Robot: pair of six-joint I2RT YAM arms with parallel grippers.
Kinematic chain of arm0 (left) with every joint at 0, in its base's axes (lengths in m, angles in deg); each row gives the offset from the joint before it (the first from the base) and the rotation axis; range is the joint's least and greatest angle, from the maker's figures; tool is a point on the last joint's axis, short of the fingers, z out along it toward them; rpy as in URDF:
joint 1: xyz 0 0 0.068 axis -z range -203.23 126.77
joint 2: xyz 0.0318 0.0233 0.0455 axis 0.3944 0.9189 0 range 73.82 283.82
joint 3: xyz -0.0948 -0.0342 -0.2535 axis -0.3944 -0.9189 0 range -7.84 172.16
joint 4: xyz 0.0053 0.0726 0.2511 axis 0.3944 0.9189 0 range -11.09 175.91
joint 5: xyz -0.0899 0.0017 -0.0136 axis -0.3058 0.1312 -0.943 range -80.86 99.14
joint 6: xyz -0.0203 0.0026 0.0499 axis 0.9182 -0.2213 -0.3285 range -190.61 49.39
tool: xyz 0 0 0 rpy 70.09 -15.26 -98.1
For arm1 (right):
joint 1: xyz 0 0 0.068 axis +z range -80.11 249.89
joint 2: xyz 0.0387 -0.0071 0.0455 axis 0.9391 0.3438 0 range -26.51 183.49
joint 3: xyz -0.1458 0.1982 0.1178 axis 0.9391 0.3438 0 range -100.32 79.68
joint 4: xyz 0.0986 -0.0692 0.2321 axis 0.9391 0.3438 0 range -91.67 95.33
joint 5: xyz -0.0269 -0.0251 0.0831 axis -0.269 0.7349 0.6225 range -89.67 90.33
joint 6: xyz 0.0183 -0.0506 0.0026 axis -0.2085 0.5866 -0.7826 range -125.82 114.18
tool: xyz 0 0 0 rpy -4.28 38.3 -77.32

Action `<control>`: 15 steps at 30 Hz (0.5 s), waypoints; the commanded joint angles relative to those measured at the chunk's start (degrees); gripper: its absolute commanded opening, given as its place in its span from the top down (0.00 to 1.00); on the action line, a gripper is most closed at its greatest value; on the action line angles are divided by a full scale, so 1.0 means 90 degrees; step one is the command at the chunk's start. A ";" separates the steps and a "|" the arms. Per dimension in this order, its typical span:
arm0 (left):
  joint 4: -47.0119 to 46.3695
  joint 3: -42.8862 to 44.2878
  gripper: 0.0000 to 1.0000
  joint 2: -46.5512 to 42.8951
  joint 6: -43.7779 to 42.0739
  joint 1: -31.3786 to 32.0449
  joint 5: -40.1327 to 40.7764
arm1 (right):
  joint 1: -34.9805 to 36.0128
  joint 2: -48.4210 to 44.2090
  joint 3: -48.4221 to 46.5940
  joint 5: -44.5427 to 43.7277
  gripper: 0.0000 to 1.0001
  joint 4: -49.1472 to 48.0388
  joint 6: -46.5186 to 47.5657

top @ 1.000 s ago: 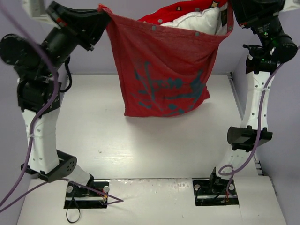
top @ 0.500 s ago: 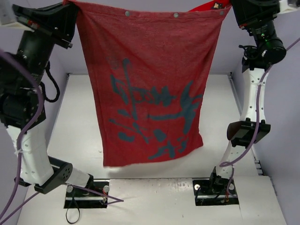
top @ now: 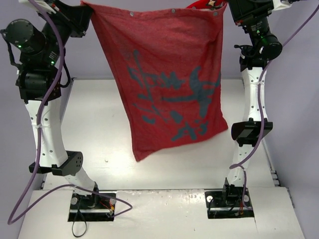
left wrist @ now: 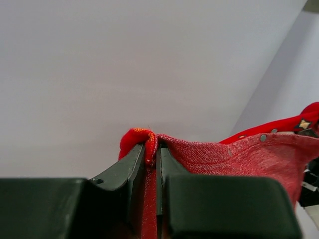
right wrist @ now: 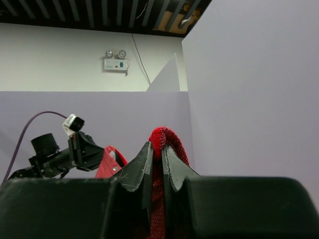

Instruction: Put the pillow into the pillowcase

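Note:
The red pillowcase [top: 167, 84] hangs high above the table, its duller reverse with bluish patches facing the top camera and small snaps along its top edge. My left gripper [top: 85, 6] is shut on its upper left corner, seen in the left wrist view [left wrist: 152, 147] with red fabric [left wrist: 234, 157] pinched between the jaws. My right gripper [top: 224, 6] is shut on the upper right corner, seen in the right wrist view [right wrist: 158, 147]. The white pillow is hidden from every view.
The white table [top: 99, 124] lies below the hanging cover. The purple side walls [top: 299, 99] stand close to both arms. The arm bases [top: 92, 201] sit at the near edge. The left arm shows in the right wrist view [right wrist: 60, 154].
The cover swung from hanging far back, with the white pillow showing at its mouth, toward the camera and spread wide. Both grippers have shifted left. The pillow no longer shows.

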 commanded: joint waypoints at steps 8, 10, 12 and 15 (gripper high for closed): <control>-0.2294 -0.0684 1.00 -0.1955 0.1388 -0.0134 -0.1586 | -0.0222 -0.2079 0.1845 0.0460 1.00 -0.2123 -0.0604; -0.2636 -0.1972 1.00 -0.2445 0.1799 -0.0115 -0.1968 | -0.0212 -0.3036 0.3688 0.0669 1.00 -0.2748 -0.0830; -0.2930 -0.3509 1.00 -0.3304 0.2189 -0.0047 -0.2437 | -0.0212 -0.4261 0.5907 0.0776 1.00 -0.3023 -0.0754; -0.3019 -0.5161 1.00 -0.4603 0.2357 0.0168 -0.2585 | -0.0075 -0.5721 0.7845 0.1050 1.00 -0.2392 -0.0091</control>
